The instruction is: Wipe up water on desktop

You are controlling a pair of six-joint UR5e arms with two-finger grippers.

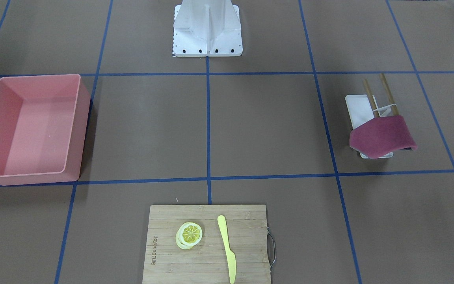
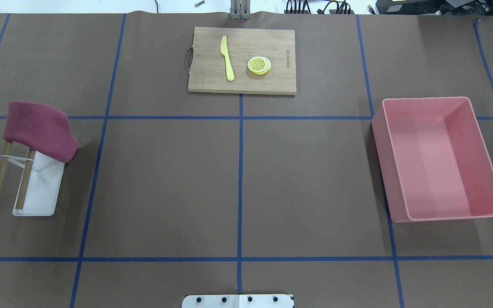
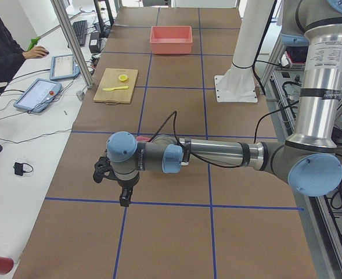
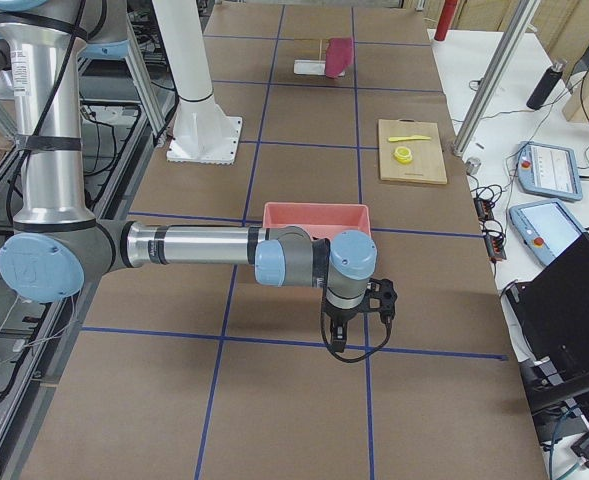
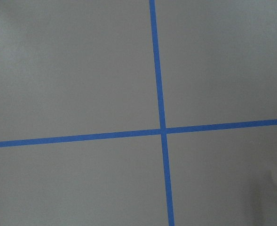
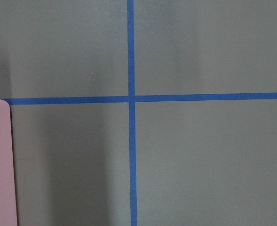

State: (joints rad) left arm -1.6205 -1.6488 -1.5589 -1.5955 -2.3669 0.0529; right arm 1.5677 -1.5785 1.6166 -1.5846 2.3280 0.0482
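Jaw state cannot be told for left gripper or right gripper; with no water being made out on the desktop beneath both, a missed spill is being risked, and the rack nearer the left jaws could be tipped as its cloth is being pulled.

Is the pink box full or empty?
Empty. The overhead and front views look straight down into the pink box and show only its bare pink floor and walls, with nothing inside.

Overhead and front views opposed — sharing the cutting board, wrist cameras close above desktop
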